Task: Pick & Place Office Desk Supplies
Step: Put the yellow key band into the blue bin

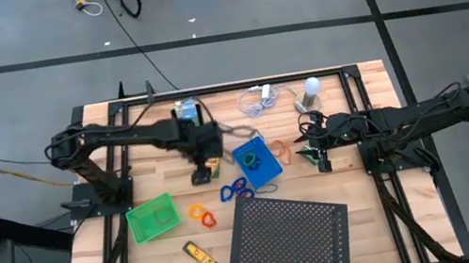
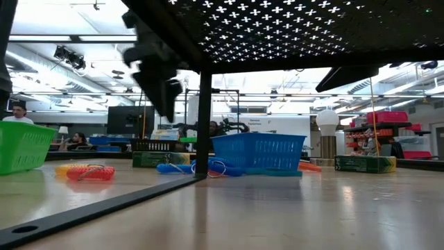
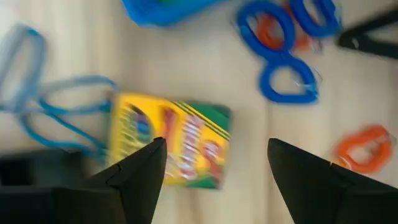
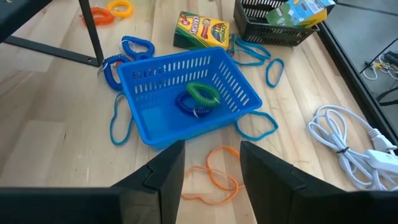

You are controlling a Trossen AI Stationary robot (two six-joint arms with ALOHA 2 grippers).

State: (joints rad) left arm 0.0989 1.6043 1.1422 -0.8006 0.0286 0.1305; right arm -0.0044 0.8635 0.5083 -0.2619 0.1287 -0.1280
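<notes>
A yellow-green crayon box (image 3: pixel 169 147) lies flat on the wooden table, between the black tray (image 1: pixel 186 116) and the blue tray (image 1: pixel 257 162). My left gripper (image 3: pixel 216 147) hovers open just above it, pointing steeply down, and touches nothing; it also shows in the high view (image 1: pixel 204 154). In the blue tray (image 4: pixel 186 102) lie a green coil loop (image 4: pixel 202 93) and a blue one (image 4: pixel 189 107). My right gripper (image 4: pixel 211 158) waits open to the right of the blue tray, above an orange band (image 4: pixel 214 177), and holds nothing.
A green tray (image 1: pixel 152 218) stands at the near left. Blue loops (image 1: pixel 235 189), orange and yellow loops (image 1: pixel 201 214) and a yellow tube (image 1: pixel 200 255) lie loose. The black perforated sheet (image 1: pixel 290 232) covers the near middle. A white cable (image 1: pixel 258 99) and bulb (image 1: pixel 310 88) sit at the far edge.
</notes>
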